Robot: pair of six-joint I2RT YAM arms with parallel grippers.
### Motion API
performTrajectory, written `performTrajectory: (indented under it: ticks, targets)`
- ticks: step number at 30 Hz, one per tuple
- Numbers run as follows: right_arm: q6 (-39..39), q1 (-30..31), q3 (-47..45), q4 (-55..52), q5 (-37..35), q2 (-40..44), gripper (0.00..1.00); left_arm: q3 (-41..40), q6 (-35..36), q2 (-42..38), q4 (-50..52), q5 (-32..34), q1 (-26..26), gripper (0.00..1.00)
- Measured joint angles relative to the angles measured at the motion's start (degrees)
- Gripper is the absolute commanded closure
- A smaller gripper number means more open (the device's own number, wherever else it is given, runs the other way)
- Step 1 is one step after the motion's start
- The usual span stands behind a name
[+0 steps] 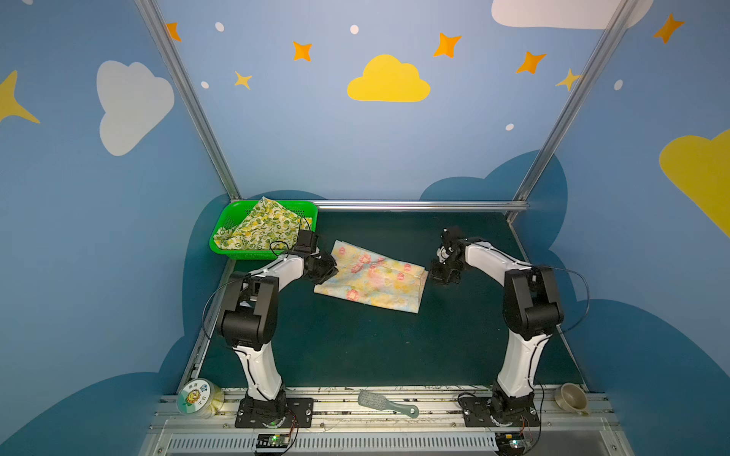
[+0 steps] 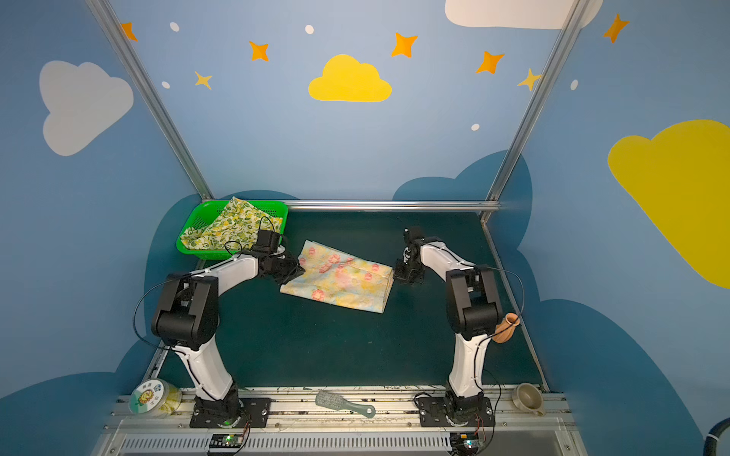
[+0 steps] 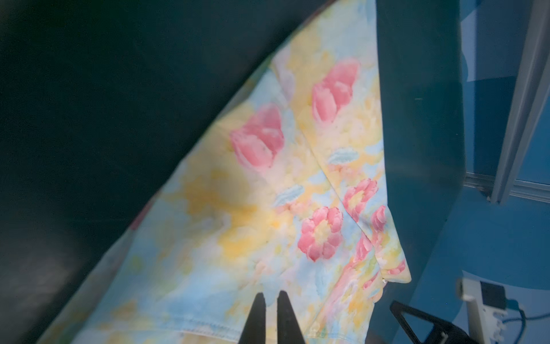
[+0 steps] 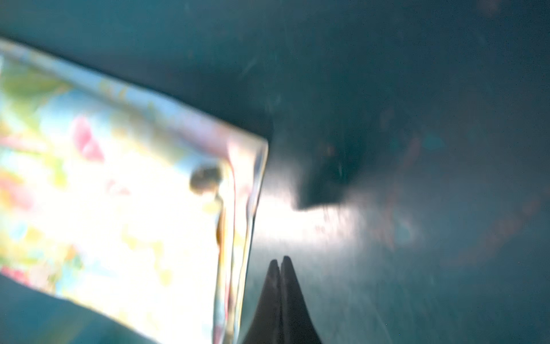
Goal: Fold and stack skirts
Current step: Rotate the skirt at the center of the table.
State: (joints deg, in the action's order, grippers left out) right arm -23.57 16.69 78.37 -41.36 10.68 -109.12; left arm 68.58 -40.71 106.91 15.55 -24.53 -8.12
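Observation:
The pastel floral skirt (image 1: 375, 280) (image 2: 343, 282) lies folded into a flat rectangle mid-table. My left gripper (image 1: 328, 272) (image 3: 270, 295) moves just above its left edge; the jaws are closed to a thin slit with nothing in it, their tips just past the hem. The right gripper (image 1: 440, 276) (image 4: 279, 260) is shut and empty, low over the mat just off the skirt's (image 4: 119, 208) right edge. That wrist view is blurred. The lemon-print skirt (image 1: 260, 231) (image 2: 233, 229) lies crumpled in the green basket (image 1: 227, 219) at the back left.
Along the front rail sit a round tin (image 1: 197, 398), a hairbrush (image 1: 387, 404) and a beige cup (image 1: 572, 398). A clay vase (image 2: 505, 327) stands by the right arm. Metal frame posts and blue walls close in the dark mat (image 1: 355, 343).

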Motion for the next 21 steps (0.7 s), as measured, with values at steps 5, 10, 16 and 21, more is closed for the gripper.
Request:
performTrajectory:
  ticks: [5,10,16,21]
  targets:
    - [-0.9,0.0,-8.0,0.6,2.0,8.4,1.0,0.2,0.9,0.0,1.5,3.3,1.2,0.89]
    - [-1.6,0.0,-12.2,0.9,3.6,12.4,1.0,0.2,1.4,-0.7,4.8,5.4,3.3,0.88]
    - [-1.9,0.0,-12.7,1.6,5.0,13.0,1.0,0.2,2.6,-0.9,8.3,7.3,4.8,0.88]
    - [-2.3,0.0,-13.5,2.3,6.1,13.3,1.0,0.2,2.8,-0.9,10.2,10.3,5.3,0.88]
